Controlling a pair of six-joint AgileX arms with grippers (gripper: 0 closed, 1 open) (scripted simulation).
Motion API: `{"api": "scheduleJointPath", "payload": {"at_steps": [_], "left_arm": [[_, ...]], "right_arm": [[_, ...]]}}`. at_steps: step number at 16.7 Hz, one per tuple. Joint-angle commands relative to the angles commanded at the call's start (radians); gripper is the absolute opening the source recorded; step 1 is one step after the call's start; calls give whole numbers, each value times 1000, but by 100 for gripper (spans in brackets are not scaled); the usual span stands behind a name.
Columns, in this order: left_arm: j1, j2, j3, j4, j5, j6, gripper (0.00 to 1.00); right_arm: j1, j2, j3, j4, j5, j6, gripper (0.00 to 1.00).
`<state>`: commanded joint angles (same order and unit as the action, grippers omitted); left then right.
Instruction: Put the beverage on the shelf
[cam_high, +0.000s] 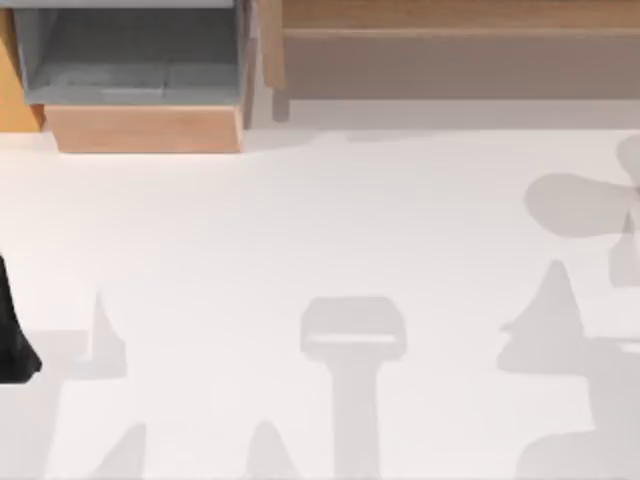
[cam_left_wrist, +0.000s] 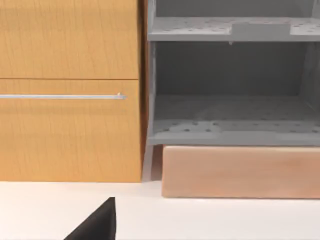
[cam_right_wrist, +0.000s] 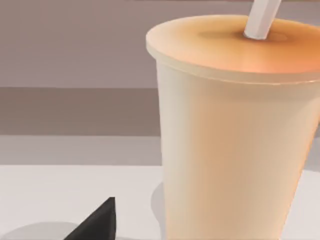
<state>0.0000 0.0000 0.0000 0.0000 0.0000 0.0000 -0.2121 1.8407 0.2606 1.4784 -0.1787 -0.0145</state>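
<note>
The beverage (cam_right_wrist: 230, 150) is a cream-beige cup with a flat lid and a white straw (cam_right_wrist: 262, 17). It stands upright on the white table, close in front of my right gripper (cam_right_wrist: 100, 225), of which a black tip shows beside the cup and apart from it. The shelf (cam_high: 450, 20) runs along the table's back right as long light-brown boards over a beige-grey recess. My left arm (cam_high: 12, 340) is at the table's left edge, and a black tip of its gripper (cam_left_wrist: 100, 222) faces the cabinets at the back left.
A smaller wooden box (cam_high: 140, 125) with a grey inside stands at the back left, also in the left wrist view as the box (cam_left_wrist: 235, 170). Beside it is a wooden cabinet front (cam_left_wrist: 70, 125) with a metal bar handle (cam_left_wrist: 60, 96). White tabletop (cam_high: 320, 230) spreads across the middle.
</note>
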Motion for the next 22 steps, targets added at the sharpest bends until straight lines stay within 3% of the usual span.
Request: {"api": "scheduleJointPath", "payload": {"at_steps": [10, 15, 22], "left_arm": [[0, 0, 0, 0, 0, 0, 100], [0, 0, 0, 0, 0, 0, 100], [0, 0, 0, 0, 0, 0, 100]], "right_arm": [[40, 174, 296, -116, 46, 4, 100], [45, 191, 325, -131, 51, 4, 100], [45, 191, 325, -131, 51, 4, 47]]}}
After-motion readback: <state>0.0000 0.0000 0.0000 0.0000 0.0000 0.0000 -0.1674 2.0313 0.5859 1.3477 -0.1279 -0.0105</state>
